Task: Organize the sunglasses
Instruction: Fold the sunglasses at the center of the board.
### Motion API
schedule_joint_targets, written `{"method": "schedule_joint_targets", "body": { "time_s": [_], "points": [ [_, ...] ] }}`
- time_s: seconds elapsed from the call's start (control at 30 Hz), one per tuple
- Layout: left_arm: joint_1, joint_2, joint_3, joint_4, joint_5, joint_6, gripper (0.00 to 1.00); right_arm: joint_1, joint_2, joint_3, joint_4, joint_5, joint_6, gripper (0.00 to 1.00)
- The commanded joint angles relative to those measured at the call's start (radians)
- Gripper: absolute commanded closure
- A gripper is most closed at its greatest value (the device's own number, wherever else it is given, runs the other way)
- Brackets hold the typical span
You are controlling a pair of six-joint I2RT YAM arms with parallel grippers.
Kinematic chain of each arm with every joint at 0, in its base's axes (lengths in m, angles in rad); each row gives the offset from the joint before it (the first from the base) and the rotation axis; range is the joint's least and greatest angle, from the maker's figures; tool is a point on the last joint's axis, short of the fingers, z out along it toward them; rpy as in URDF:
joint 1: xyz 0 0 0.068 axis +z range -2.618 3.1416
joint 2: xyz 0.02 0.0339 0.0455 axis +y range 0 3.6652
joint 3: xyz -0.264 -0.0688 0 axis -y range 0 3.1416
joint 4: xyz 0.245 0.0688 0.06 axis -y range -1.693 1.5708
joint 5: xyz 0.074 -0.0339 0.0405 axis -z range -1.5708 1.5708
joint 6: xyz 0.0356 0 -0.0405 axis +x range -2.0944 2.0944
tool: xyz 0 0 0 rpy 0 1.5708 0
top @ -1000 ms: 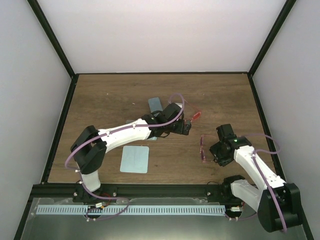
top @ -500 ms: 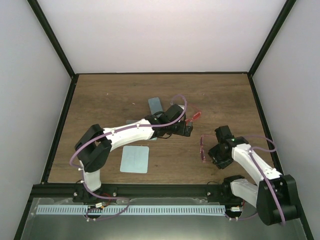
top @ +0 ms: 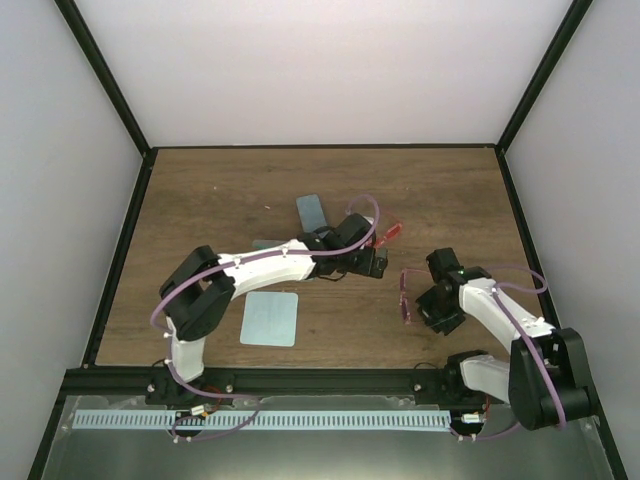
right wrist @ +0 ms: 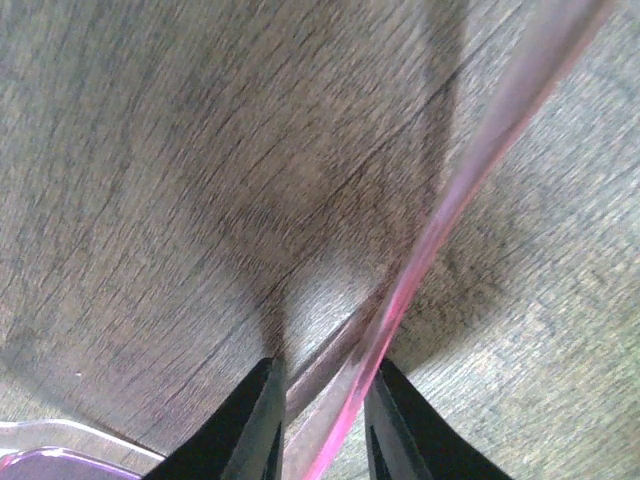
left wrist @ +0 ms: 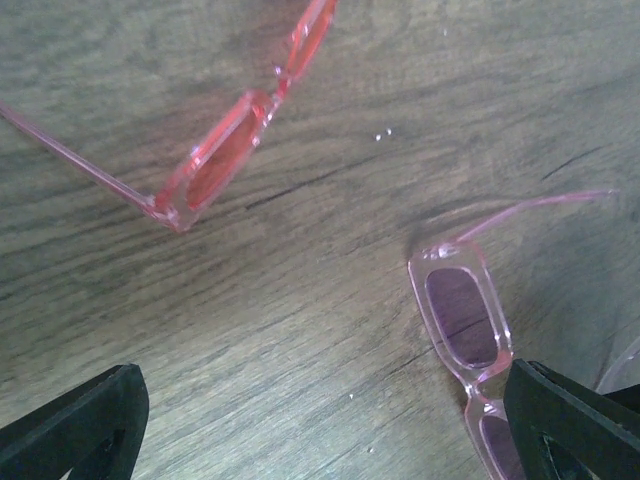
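The task is only at its beginning, as I judge it. Both pairs are lying loose on the bare bench with their temples unfolded, and neither is inside a case or on a cloth.

The red-orange sunglasses are lying a little right of the middle of the bench. The pink sunglasses are lying nearer to the right edge and closer to the near edge, apart from the red-orange pair. A blue-grey case is resting around the middle of the bench, and a pale teal cloth is lying towards the near edge, left of the middle. Both are well apart from the pink pair.

The left end effector is hovering over the wood between the two pairs with its fingers wide apart, holding nothing. The right end effector is standing low over one thin temple of the pink pair, with a finger narrowly on each side of it. I cannot tell if the fingers are already pressing on it.

What is left seems to be nearly everything: folding each pair and placing it in order.
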Motion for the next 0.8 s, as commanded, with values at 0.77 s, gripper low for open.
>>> {"method": "schedule_joint_targets", "body": {
  "time_s": [0.77],
  "points": [
    [-0.093, 0.177, 0.052, 0.011, 0.087, 0.033, 0.06, -0.008, -0.006, 0.011, 0.038, -0.026, -0.028, 0.99]
  ]
}}
